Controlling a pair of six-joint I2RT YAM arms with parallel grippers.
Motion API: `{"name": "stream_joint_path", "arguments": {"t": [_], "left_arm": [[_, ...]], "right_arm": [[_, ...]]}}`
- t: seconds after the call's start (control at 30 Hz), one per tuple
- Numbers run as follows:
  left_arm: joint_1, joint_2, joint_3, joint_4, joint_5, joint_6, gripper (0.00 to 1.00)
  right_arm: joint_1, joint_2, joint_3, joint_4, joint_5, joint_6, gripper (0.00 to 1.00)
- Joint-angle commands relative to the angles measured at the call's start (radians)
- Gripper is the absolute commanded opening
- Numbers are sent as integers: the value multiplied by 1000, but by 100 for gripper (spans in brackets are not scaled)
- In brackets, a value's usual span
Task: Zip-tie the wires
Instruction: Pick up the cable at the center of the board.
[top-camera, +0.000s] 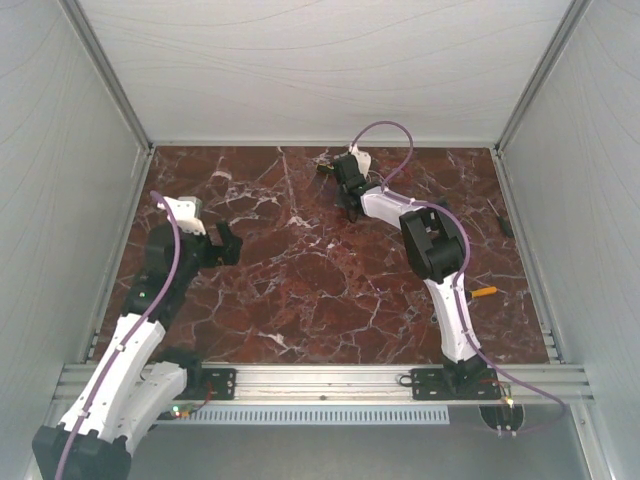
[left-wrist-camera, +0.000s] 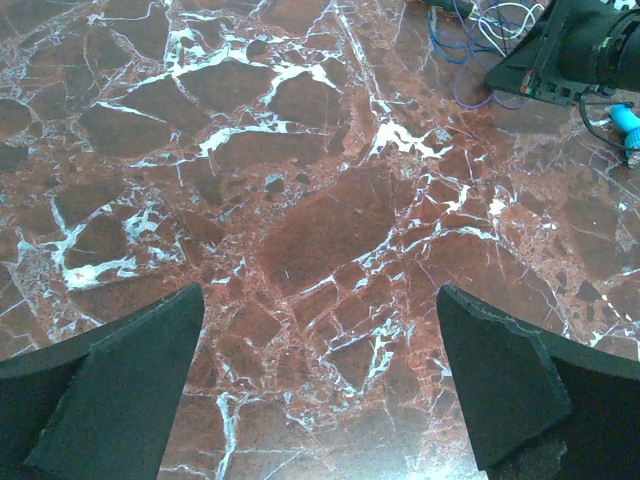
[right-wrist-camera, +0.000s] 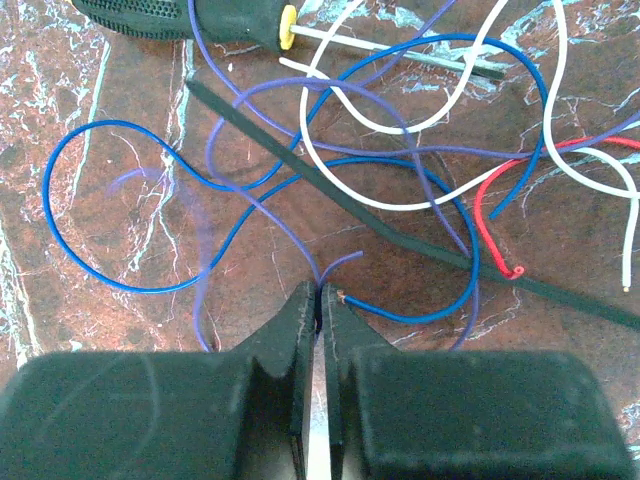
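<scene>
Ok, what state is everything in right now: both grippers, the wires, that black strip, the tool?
left gripper: open, holding nothing.
right gripper: shut, a purple strand pinched at its tips.
wires: loose flat tangle, not bundled.
black strip: lying straight through the tangle, not looped or fastened.
tool: lying on its side at the tangle's edge.

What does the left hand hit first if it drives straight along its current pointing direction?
Bare marble tabletop, probably; the left hand points down at it. The wires sit off to the upper right.
</scene>
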Motion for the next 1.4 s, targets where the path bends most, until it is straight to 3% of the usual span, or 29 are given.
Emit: {"name": "stream_joint_path", "arguments": {"t": [0.0, 0.4, 0.83, 0.97, 1.1, 1.2, 1.37], "left_arm": [[2, 1, 5, 52, 22, 9, 100], [1, 1, 3, 54, 26, 12, 100], [2, -6, 0, 53, 37, 11, 100], [2, -14, -1, 65, 99, 12, 100], [-1, -37, -25, 121, 283, 5, 100], [-26, -30, -34, 144, 339, -7, 100], [-91, -34, -40, 144, 306, 5, 100]], "right_arm": [[4, 29, 22, -6, 30, -30, 0], [32, -170, 22, -135, -59, -117, 0], [44, -414, 22, -282, -389, -110, 0], [61, -500, -47, -257, -509, -83, 0], [87, -577, -172, -210, -574, 2, 0], [117, -625, -220, -212, -594, 27, 0], [163, -727, -199, -213, -505, -11, 0]]}}
